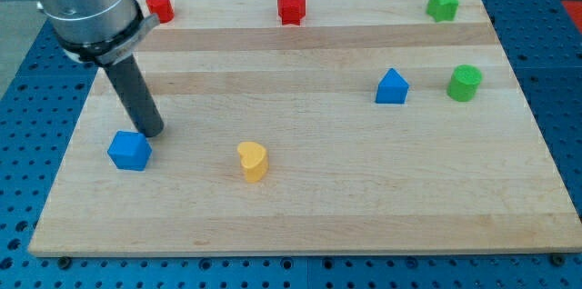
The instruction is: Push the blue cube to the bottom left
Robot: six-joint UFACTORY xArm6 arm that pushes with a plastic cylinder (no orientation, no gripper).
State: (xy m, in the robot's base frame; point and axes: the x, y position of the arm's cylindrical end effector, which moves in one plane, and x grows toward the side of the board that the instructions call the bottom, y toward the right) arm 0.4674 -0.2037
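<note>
The blue cube (128,151) lies on the wooden board (364,207) at the view's left, a little below the middle. My tip (151,132) stands just above and to the right of the cube, touching or nearly touching its upper right corner. The dark rod rises from there toward the view's upper left, to the grey arm body.
A yellow heart-shaped block (253,161) lies right of the cube. A blue triangular block (392,87) and a green cylinder (465,83) are at the right. A red cylinder (161,6), a red star (291,8) and a green star (443,4) line the top edge.
</note>
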